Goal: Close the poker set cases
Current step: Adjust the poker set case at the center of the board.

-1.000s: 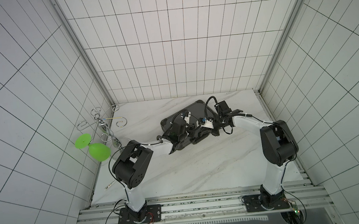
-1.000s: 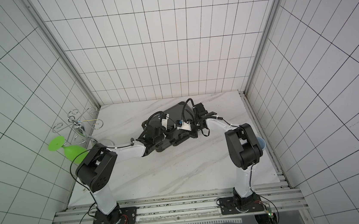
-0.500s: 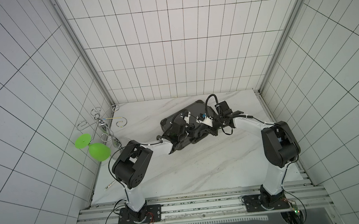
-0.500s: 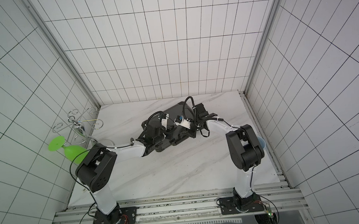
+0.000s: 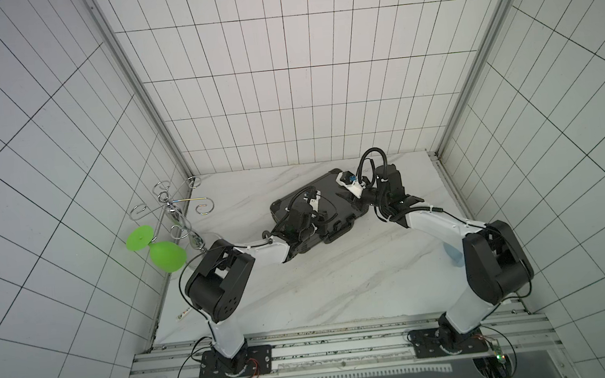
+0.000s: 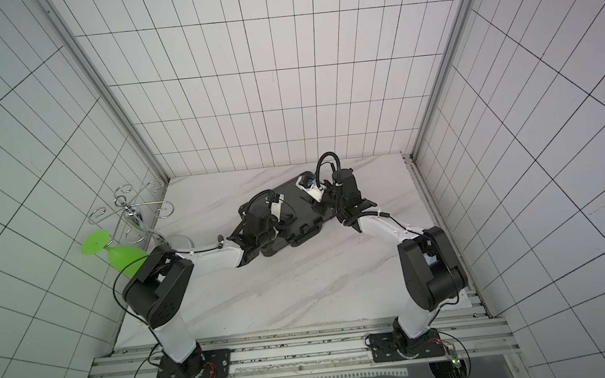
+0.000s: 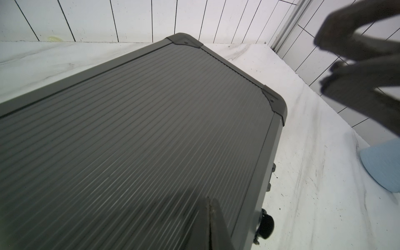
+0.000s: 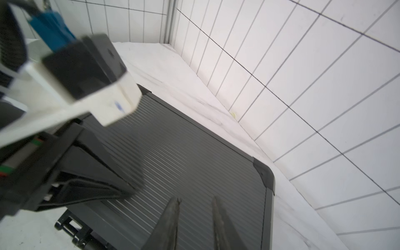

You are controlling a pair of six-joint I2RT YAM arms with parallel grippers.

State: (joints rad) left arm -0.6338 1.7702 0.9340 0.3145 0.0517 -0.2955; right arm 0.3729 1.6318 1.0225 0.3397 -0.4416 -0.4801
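Right pincer (image 8: 195, 202) ajar over case (image 8: 194, 164) (wrist view)

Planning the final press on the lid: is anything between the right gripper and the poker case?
Nothing visible. The right gripper, jaws apart and empty, hangs directly over the ribbed lid of the poker case; the left gripper, shut, sits on the lid beside it.

My black ribbed poker case (image 5: 332, 196) lies flat and shut at my twelve o'clock, skewed, its handle (image 5: 340, 230) on the side facing five o'clock
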